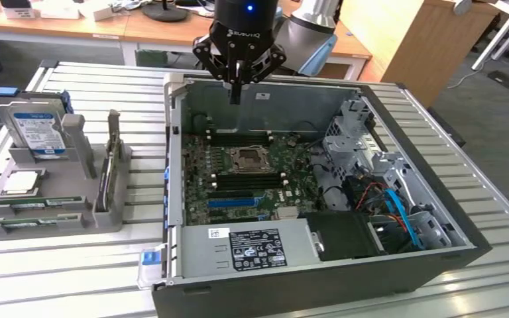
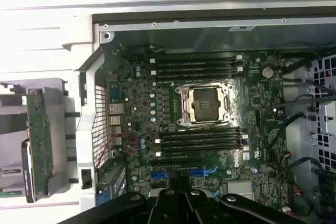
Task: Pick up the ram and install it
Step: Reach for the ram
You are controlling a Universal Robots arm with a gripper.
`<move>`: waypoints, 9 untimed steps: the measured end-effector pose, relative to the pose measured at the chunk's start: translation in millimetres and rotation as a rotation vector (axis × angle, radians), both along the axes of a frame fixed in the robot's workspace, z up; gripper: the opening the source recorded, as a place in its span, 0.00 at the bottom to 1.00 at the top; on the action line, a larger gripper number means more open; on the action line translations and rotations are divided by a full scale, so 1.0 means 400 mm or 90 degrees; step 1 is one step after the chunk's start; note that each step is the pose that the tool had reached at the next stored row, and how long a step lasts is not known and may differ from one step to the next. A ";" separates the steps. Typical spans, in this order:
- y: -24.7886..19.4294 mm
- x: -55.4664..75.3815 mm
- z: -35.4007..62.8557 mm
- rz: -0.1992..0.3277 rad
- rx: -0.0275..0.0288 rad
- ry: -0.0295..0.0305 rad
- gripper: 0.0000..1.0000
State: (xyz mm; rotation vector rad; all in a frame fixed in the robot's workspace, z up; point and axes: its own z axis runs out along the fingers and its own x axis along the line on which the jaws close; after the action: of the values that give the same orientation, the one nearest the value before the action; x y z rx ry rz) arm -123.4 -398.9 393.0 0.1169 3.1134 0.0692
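Observation:
Two ram sticks (image 1: pixel 44 201) (image 1: pixel 35 226), green with white labels, stand on edge in the front of a grey holder (image 1: pixel 60 233) at the exterior view's left. My gripper (image 1: pixel 234 98) hangs shut and empty above the far wall of the open computer case (image 1: pixel 466 248), well away from the sticks. In the wrist view my gripper (image 2: pixel 176 191) is over the motherboard (image 2: pixel 142 129). Black memory slots (image 2: pixel 197 66) (image 2: pixel 202 142) run on both sides of the open processor socket (image 2: pixel 203 103) (image 1: pixel 247 158).
The holder also carries an upright hard drive (image 1: pixel 38 132) with a blue-white label, a silver processor chip (image 1: pixel 22 182) and a green board standing on edge (image 1: pixel 111 159) (image 2: pixel 39 140). Drive cages and cables (image 1: pixel 387 192) fill the case's right side. A power supply (image 1: pixel 254 248) sits at its front.

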 end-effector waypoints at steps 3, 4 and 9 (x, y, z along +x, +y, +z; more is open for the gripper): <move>0.000 -0.017 -0.001 0.000 -0.0002 0.0001 0.11; 0.000 -0.024 -0.001 0.000 -0.0001 0.0001 0.11; 0.000 -0.062 -0.003 -0.001 -0.0001 0.0001 0.11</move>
State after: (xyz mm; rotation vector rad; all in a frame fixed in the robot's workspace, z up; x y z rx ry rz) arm -148.2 -398.8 391.9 0.1186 3.1135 0.0689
